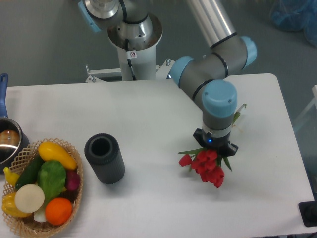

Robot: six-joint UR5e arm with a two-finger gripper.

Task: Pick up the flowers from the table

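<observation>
Nearby, the gripper (215, 148) was clamped on the flowers (206, 165); a dark cylinder (104, 158) and a wicker basket (22, 224) stood left on the counter (148, 109).

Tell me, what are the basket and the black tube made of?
The basket looks like woven wicker: tan strands with gaps in its rim. The black tube looks like matte rubber or plastic, dull with no shine; I can't tell which.
</observation>
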